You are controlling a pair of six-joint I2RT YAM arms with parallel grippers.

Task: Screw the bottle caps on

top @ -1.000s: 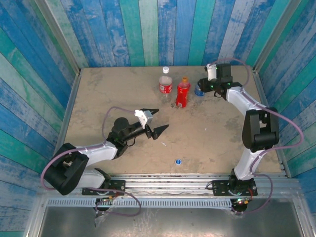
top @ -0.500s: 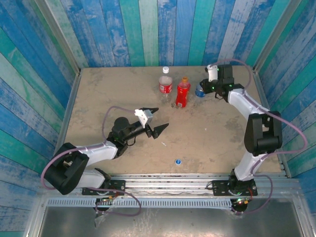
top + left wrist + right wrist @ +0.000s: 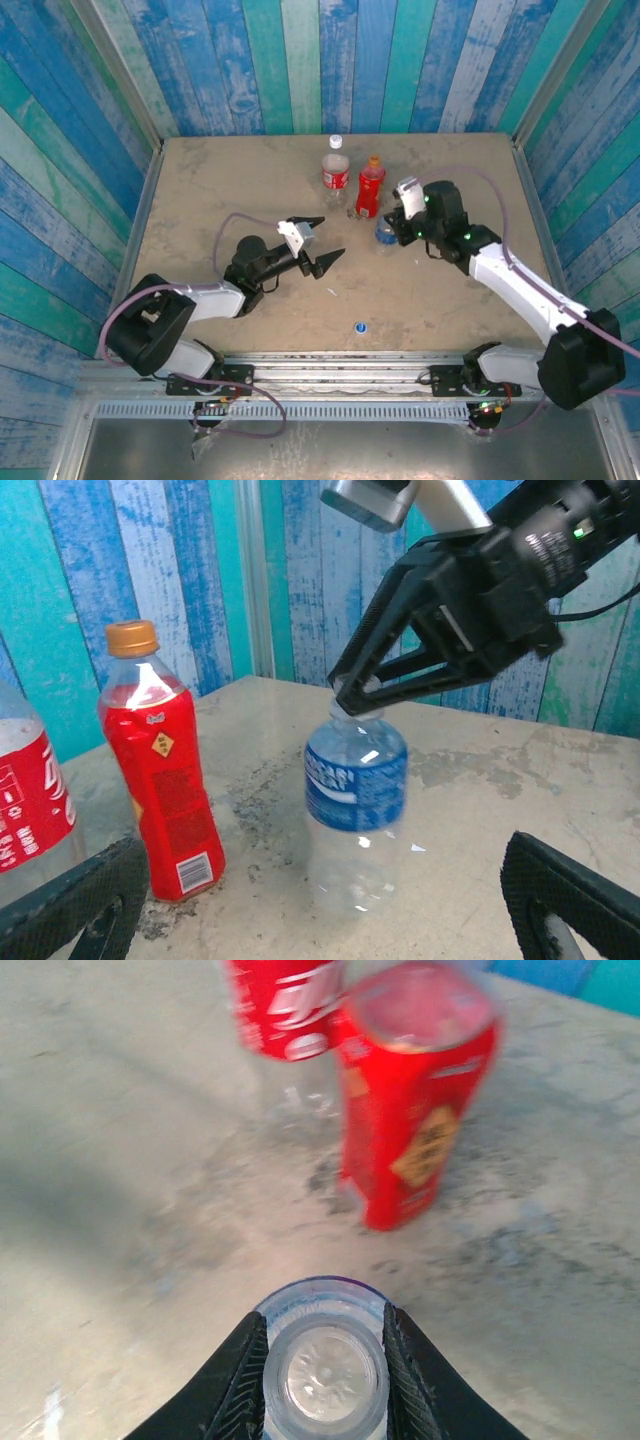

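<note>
My right gripper [image 3: 391, 229] is shut on the neck of the short clear bottle with a blue label [image 3: 385, 234], and the bottle's mouth [image 3: 325, 1375] is open between the fingers [image 3: 237, 1380]. In the left wrist view that bottle [image 3: 355, 780] stands upright under the right gripper [image 3: 350, 692]. My left gripper [image 3: 331, 238] is open and faces it from the left, nothing between its fingers [image 3: 75, 905]. The all-red bottle [image 3: 370, 190] wears an orange cap [image 3: 132, 637]. The red-label bottle [image 3: 334, 172] wears a white cap [image 3: 336, 141]. A blue cap [image 3: 359, 326] lies loose near the front edge.
A small white scrap [image 3: 333, 292] lies on the tan table [image 3: 200, 190] in front of the left gripper. Blue and teal plank walls [image 3: 300, 60] close in the back and both sides. The two capped bottles stand close together behind the held bottle.
My right arm has brought the blue-label bottle from beside the all-red bottle forward and left, to just right of the left gripper. The left arm has stretched slightly forward, still open.
</note>
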